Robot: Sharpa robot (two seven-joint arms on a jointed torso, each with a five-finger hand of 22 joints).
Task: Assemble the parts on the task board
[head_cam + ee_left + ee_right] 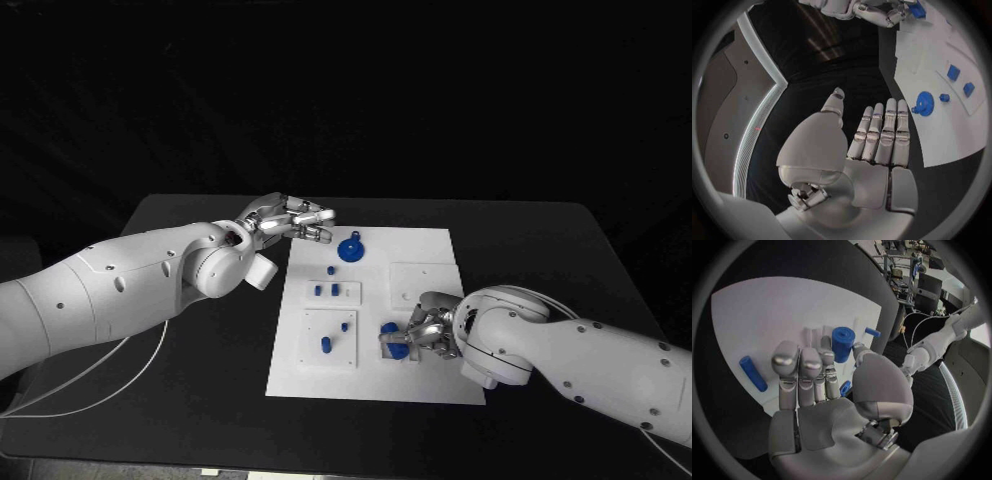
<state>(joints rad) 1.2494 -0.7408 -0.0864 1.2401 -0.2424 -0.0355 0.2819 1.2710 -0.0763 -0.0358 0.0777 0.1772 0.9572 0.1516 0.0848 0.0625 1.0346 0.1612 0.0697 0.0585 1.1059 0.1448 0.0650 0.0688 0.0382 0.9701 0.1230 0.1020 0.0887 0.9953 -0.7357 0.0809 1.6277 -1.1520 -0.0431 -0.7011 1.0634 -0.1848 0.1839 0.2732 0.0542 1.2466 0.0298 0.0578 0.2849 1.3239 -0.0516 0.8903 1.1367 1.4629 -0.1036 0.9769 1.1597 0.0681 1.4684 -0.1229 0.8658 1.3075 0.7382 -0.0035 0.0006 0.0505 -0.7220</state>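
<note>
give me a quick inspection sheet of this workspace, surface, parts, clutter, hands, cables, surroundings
Surface: black table, carrying a white task board at its middle.
Job's things: blue round part at the board's far end; small blue pieces mid-board; a blue peg on the near-left plate; a blue cylinder at the right hand's fingertips.
Clutter: nothing seen.
Hands: left hand hovers at the board's far left corner, fingers straight, holding nothing; right hand is low over the board at the cylinder, grip not clear.
Cables: white cable trails from the left arm over the table.
Surroundings: dark background beyond the table.
</note>
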